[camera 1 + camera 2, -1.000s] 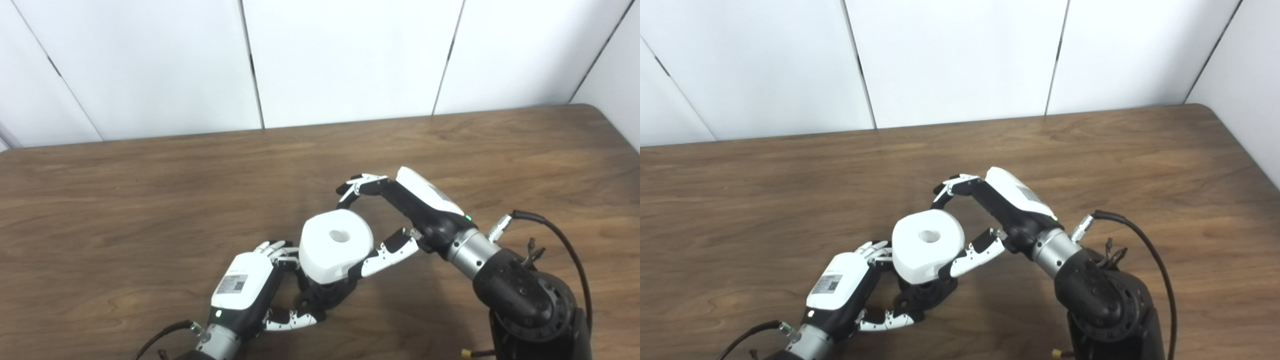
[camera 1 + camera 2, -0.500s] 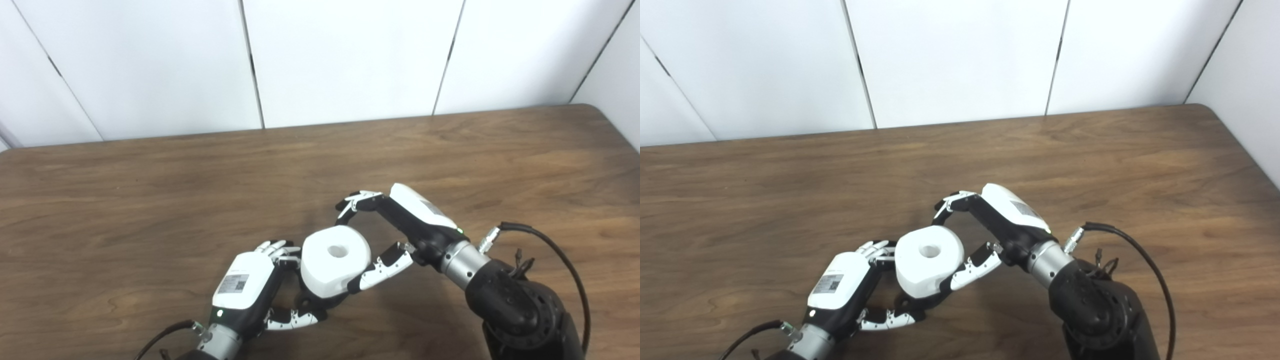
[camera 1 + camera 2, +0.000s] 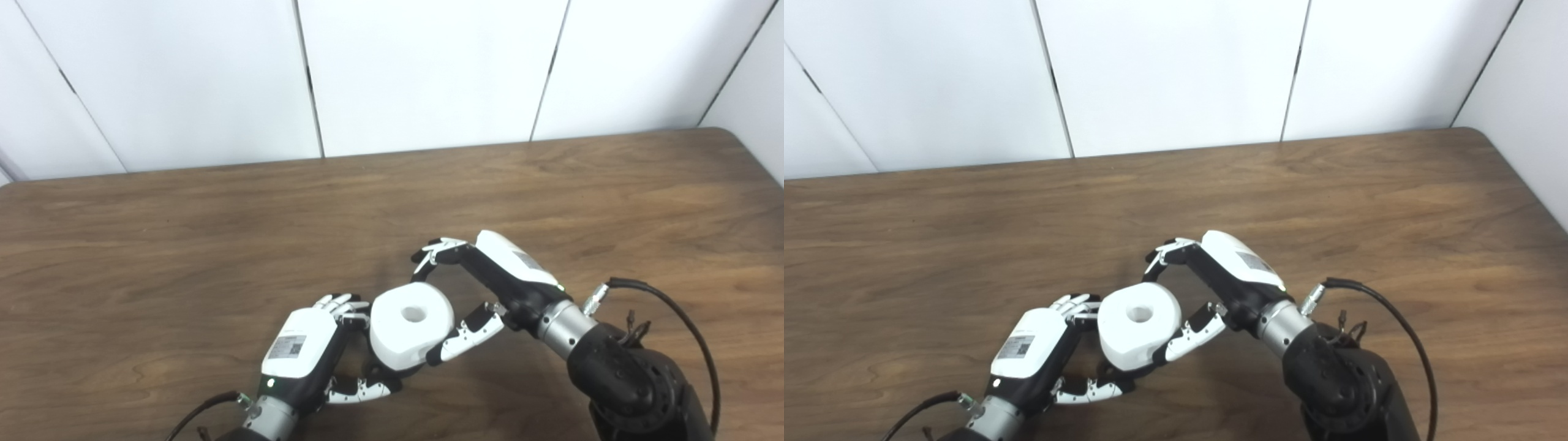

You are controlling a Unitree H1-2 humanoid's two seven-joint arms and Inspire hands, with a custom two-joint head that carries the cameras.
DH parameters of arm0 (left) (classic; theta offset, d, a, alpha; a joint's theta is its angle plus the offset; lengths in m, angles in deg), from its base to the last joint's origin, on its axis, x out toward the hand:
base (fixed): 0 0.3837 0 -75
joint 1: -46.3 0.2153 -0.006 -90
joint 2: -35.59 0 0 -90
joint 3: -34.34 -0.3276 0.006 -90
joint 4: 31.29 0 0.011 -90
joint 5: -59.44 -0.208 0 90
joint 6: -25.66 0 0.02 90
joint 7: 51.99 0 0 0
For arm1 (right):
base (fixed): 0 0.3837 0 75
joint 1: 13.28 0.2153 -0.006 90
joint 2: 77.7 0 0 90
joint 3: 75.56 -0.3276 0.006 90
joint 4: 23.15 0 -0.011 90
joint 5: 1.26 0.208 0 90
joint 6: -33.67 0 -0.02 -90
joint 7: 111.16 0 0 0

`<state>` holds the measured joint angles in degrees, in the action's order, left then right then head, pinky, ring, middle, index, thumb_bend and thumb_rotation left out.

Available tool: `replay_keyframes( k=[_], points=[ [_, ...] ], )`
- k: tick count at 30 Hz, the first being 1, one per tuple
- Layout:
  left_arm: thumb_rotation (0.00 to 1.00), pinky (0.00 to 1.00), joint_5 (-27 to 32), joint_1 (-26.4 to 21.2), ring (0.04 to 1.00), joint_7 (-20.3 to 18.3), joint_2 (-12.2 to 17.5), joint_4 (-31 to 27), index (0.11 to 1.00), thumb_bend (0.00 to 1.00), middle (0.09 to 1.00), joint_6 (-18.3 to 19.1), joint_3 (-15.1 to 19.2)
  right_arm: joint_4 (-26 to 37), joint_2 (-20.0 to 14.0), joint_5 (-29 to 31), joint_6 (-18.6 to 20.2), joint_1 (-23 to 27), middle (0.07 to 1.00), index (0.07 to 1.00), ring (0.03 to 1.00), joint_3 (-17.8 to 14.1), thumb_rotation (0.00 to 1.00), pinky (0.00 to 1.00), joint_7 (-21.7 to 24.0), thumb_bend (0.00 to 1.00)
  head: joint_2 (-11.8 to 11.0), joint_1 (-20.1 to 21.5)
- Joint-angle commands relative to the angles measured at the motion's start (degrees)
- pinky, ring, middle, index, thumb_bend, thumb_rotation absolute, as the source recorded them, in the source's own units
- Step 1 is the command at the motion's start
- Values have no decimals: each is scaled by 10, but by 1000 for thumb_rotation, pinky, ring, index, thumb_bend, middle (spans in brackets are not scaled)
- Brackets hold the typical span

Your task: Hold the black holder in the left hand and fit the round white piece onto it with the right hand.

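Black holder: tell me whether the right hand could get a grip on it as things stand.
Probably not. The right hand is shut on the round white piece, which covers most of the black holder, and the left hand wraps around the rest.

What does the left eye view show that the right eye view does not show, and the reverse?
Only the left eye view: a grey strip at the wall's far left edge.

Only the right eye view: more of the side wall at the right, beyond the table corner.

Both: the left hand around the mostly hidden black holder, the right hand gripping the round white piece over it, and the wooden table.
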<state>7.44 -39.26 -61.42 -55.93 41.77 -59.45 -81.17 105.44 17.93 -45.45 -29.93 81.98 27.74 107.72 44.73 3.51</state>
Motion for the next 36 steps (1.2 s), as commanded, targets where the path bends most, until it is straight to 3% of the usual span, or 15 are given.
replay_keyframes(
  k=[1,20,36],
  points=[
    [48,909,-25,9,880,-36,0,33,489,518,792,19,-18,9,-4,7,-20,9,809,482,909,2,135,846,-21,525,1,0],
    [48,906,-26,6,880,-34,-4,37,489,518,792,18,-19,2,-21,9,-21,8,809,482,906,27,135,830,-37,525,1,-2],
    [48,905,-28,7,877,-35,-8,34,489,519,790,18,-19,-17,-38,7,-54,-8,813,482,915,44,136,808,-71,525,3,-1]
  ],
)
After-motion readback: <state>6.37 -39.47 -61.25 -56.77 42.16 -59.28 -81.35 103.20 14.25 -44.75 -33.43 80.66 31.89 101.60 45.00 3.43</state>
